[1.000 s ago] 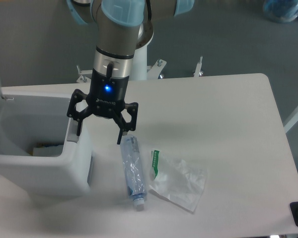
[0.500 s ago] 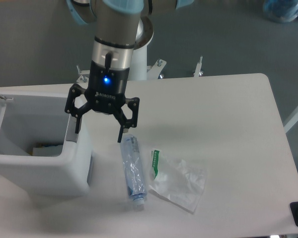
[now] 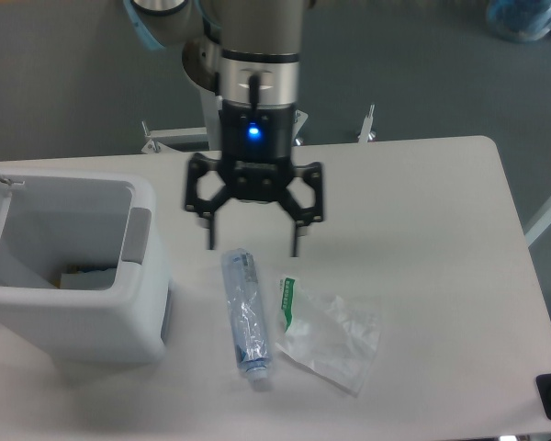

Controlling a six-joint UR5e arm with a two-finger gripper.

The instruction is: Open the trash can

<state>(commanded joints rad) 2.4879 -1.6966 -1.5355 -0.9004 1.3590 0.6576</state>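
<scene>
The trash can [image 3: 73,276] sits at the left end of the white table [image 3: 422,202]. Its lid is up and you can see inside. The pincer [image 3: 253,246] hangs wide apart and holds nothing, high above the table where a plastic bottle [image 3: 243,317] lies. A clear bag [image 3: 331,335] lies beside the bottle.

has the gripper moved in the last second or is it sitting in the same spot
Yes. The gripper has shifted right in the camera view, away from the trash can rim it was over, and now hangs open high above the table.
</scene>
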